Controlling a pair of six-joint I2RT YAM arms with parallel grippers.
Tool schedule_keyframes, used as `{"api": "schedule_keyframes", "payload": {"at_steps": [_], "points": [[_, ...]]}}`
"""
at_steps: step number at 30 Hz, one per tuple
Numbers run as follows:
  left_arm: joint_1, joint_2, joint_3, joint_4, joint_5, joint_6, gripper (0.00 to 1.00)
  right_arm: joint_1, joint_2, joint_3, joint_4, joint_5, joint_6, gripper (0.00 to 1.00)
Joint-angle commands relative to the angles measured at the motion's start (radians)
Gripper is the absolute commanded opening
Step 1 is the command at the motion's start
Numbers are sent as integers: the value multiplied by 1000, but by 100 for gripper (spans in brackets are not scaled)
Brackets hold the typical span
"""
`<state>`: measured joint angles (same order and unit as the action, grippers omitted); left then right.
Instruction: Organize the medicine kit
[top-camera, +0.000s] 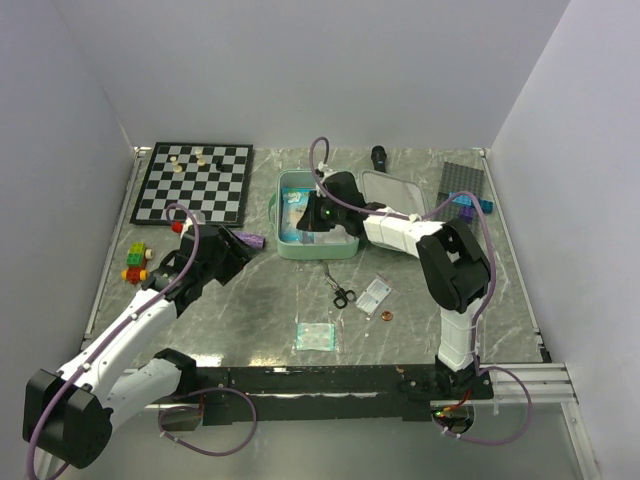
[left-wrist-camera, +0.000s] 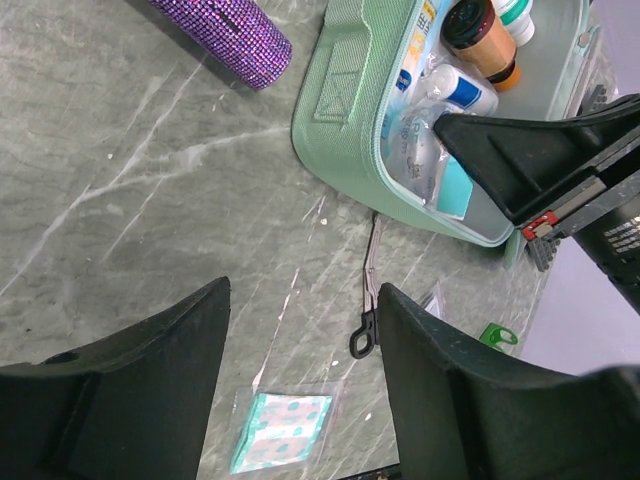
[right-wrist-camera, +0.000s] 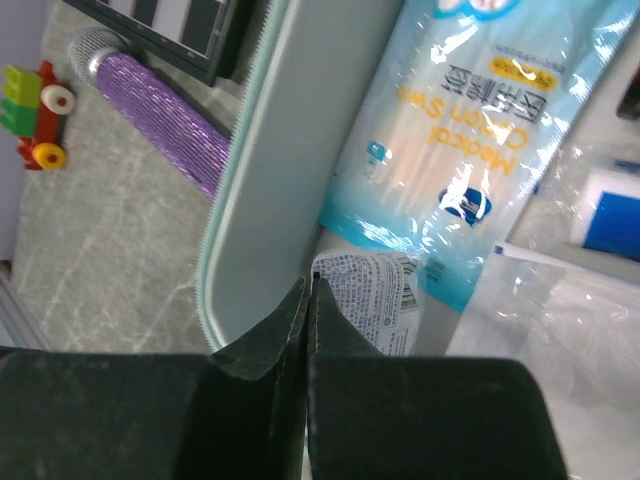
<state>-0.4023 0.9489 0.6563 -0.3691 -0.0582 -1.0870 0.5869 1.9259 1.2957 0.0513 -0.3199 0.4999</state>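
Right now my right pincer (right-wrist-camera: 308, 292) is pressed together, nothing visible between its tips. It is nosed down inside the medicine kit (right-wrist-camera: 265, 190), hard by the wall at my wrist frame's left-centre (my guess: to nudge packets flat). A cotton swab packet (right-wrist-camera: 450, 140) lies just beyond, upper right. From above, the kit sits open mid-frame. My left pincer (left-wrist-camera: 300, 292) hangs spread, waiting above bare table.
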Motion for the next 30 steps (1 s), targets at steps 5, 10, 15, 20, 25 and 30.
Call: {"api": "schedule_keyframes", "payload": {"at_steps": [5, 10, 15, 20, 25, 30], "points": [[2, -6, -6, 33, 0, -16, 65, 16, 1, 119, 32, -53, 40, 0], [3, 4, -9, 41, 3, -16, 65, 14, 36, 93, 47, -51, 45, 0], [2, 21, -14, 52, 12, -17, 65, 8, 82, 56, 62, -50, 46, 0], [2, 25, -20, 59, 17, -22, 65, 7, 93, 34, 56, -25, 34, 0], [2, 31, -18, 61, 14, -24, 65, 2, 64, -7, 35, 39, 14, 0], [2, 44, -23, 70, 20, -25, 65, 1, 13, -58, 1, 111, -15, 0]]}}
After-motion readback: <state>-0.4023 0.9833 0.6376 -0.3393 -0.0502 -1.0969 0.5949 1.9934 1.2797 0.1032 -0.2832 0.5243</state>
